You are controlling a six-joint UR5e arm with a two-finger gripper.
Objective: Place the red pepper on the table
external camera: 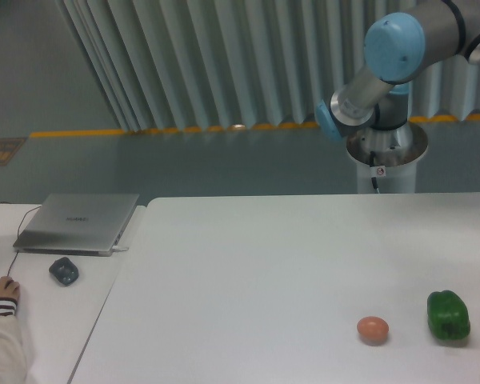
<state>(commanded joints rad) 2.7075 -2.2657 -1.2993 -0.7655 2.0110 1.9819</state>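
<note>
White surface (pixel 288 272) bearing a green bell pepper (pixel 449 315) at 4 o'clock, a pinkish-brown egg (pixel 373 329) just beside it. Red pepper and gripper both lie outside the frame; arm (pixel 400 56) at 1 o'clock.

At least 3 obstacles on table (pixel 248 272): egg-like ball (pixel 373 329), green pepper (pixel 449 315), tan item cut off at the right edge.

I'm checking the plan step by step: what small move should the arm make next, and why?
Probably swing the arm into view over the table and look for the pepper. Neither the claw nor any red pepper shows here; a green pepper, a pinkish egg-like ball and a partly visible tan item sit near the right front.
</note>
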